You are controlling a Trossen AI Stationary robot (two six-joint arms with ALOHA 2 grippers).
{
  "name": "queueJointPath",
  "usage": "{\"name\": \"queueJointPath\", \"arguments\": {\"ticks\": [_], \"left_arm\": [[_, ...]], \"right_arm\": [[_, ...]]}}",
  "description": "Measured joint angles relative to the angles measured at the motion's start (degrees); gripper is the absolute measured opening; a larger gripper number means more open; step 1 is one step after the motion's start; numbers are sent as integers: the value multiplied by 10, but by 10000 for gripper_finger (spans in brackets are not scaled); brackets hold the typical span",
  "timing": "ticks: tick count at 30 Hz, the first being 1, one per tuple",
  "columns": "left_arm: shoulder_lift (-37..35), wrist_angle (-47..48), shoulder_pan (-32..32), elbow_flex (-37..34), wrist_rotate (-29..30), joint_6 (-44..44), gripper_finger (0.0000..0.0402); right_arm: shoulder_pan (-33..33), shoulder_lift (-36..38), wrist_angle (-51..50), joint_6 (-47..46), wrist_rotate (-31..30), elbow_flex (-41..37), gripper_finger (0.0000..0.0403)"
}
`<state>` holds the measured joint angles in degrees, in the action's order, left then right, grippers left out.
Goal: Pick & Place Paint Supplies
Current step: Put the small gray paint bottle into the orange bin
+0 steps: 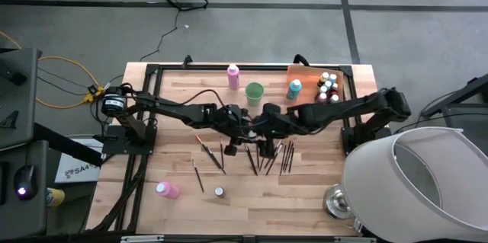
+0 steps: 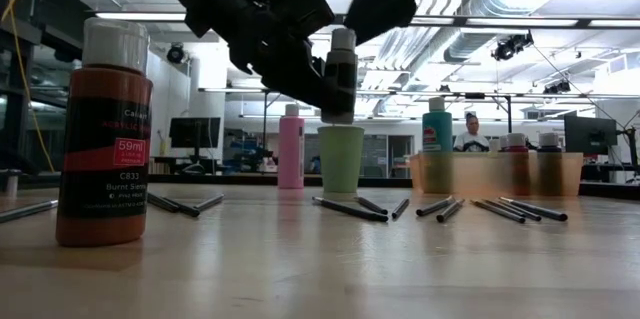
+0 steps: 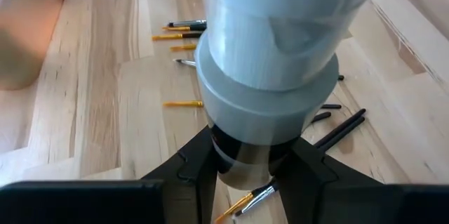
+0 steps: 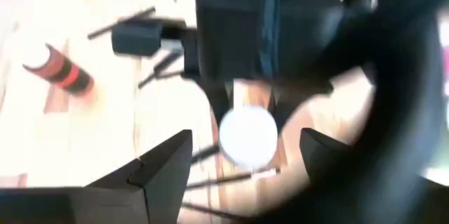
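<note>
- The table (image 1: 305, 205) carries both arms, which meet above its middle.
- The orange tray (image 1: 305, 75) sits at the far right and holds several small bottles (image 1: 328, 87); a teal bottle (image 1: 294, 88) stands at its edge.
- The left gripper (image 3: 245, 171) is clamped on a small pale-capped paint bottle (image 2: 342, 74), held upright in the air over the brushes (image 1: 267, 155).
- The right gripper (image 4: 242, 157) faces that bottle's cap, fingers spread wide and holding nothing.
- The green cup (image 1: 255, 91) stands behind them, a pink bottle (image 1: 233, 76) just beside it.
- A 2nd pink bottle (image 1: 167, 190) stands near the front left.
- A brown bottle (image 2: 103, 129) stands at the front; it is probably the one near the front edge in the high view.
</note>
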<state>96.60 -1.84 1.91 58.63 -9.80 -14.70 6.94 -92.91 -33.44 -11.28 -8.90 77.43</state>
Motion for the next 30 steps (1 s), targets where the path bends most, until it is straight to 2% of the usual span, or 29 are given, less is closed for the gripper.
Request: {"name": "queueJointPath", "arguments": {"ticks": [8,17,26,30], "left_arm": [[0,8,0,0,1,1,113],[0,8,0,0,1,0,113],[0,9,0,0,0,0,113],[0,12,0,0,-1,1,113]], "right_arm": [[1,-11,9,9,-27,0,253],[1,-19,8,10,-26,0,195],[1,-30,27,-7,-17,0,160],[1,-30,29,-21,-17,0,126]]}}
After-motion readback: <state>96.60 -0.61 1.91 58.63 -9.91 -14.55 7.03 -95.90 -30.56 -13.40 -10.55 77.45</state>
